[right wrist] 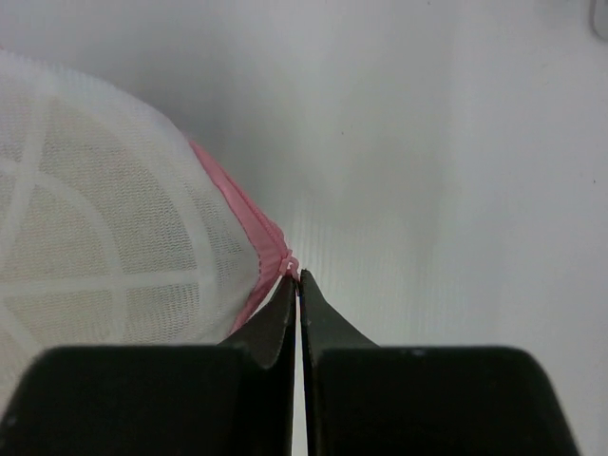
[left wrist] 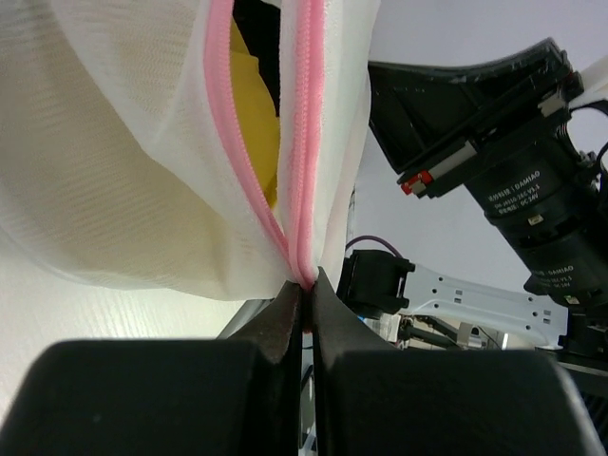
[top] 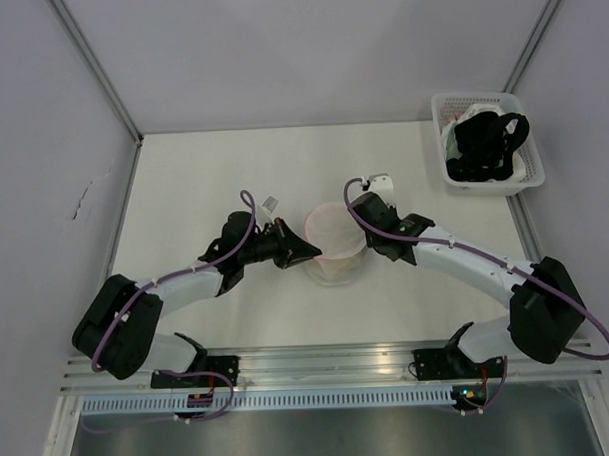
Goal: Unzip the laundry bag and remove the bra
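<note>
The laundry bag (top: 335, 242), a white mesh pouch with pink zipper trim, sits mid-table between both grippers. My left gripper (top: 307, 253) is shut on the bag's pink trim at its left side; in the left wrist view (left wrist: 306, 285) the two zipper lines (left wrist: 306, 123) part above the jaws. The yellow bra (left wrist: 252, 104) shows through that gap, inside the bag. My right gripper (top: 368, 236) is shut at the bag's right rim; in the right wrist view (right wrist: 297, 277) its tips pinch the small pink zipper pull (right wrist: 290, 263) beside the mesh (right wrist: 104, 256).
A white plastic basket (top: 443, 133) stands at the back right with a black strappy garment (top: 490, 146) in it. The right arm's wrist camera (left wrist: 513, 171) shows close behind the bag in the left wrist view. Cage posts stand at the back corners.
</note>
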